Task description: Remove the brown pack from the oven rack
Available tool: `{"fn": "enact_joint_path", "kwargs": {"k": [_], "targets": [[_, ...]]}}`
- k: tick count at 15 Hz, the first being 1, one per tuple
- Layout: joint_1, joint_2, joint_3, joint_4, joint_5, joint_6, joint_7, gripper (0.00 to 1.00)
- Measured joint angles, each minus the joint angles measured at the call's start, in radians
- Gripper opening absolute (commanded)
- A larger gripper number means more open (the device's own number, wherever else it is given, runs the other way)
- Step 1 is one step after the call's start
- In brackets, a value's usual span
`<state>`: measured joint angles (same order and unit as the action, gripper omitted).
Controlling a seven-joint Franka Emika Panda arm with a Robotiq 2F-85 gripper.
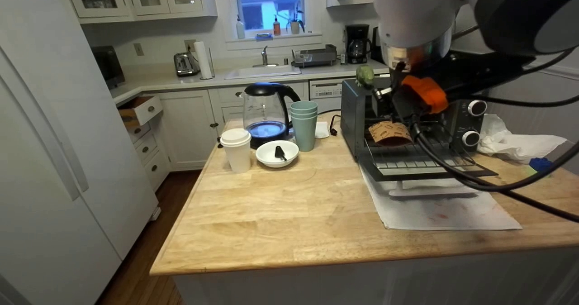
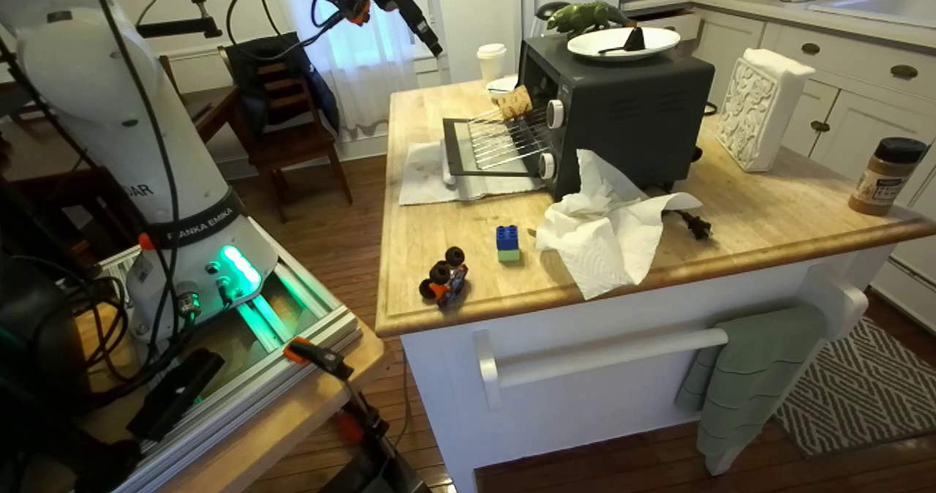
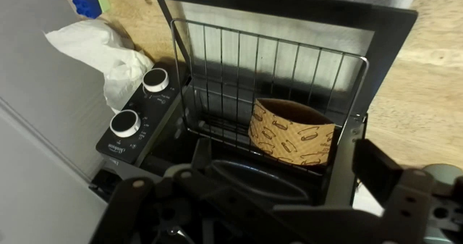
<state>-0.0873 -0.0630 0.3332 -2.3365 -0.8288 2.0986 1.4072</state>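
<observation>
The brown pack is a printed cardboard sleeve with an open hollow top. It sits on the oven rack toward one side, in an exterior view (image 1: pixel 390 134), in an exterior view (image 2: pixel 515 103) and in the wrist view (image 3: pixel 291 139). The oven rack (image 3: pixel 259 36) is a wire grid pulled partly out over the lowered door; it also shows in both exterior views (image 1: pixel 420 159) (image 2: pixel 504 145). My gripper (image 3: pixel 289 163) is open and empty. In the wrist view its fingers are spread wide, apart from the pack. In an exterior view the gripper (image 2: pixel 436 48) hangs above the open door.
The black toaster oven (image 2: pixel 629 113) carries a white plate (image 2: pixel 599 45) and a green dinosaur (image 2: pixel 585 16). Its door (image 1: pixel 384 177) lies open over a white cloth (image 1: pixel 434 216). Green cups (image 1: pixel 304 128), a kettle (image 1: pixel 267 119) and a bowl (image 1: pixel 271 161) stand beside it. Crumpled paper (image 2: pixel 607 230) lies opposite.
</observation>
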Motion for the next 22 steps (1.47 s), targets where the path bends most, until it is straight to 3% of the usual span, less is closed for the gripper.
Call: {"fn": "enact_joint_path", "kwargs": {"k": [5,9,15,22], "targets": [[0.127,0.175,-0.075,0.136,-0.109,-0.142,0.015,1.0],[0.184,0.286,-0.132,0.229,-0.14,-0.157,-0.013,1.0],[0.201,0.412,-0.205,0.353,-0.149,-0.157,-0.086,1.0],[0.21,0.53,-0.275,0.454,-0.149,-0.157,-0.087,0.98]]}}
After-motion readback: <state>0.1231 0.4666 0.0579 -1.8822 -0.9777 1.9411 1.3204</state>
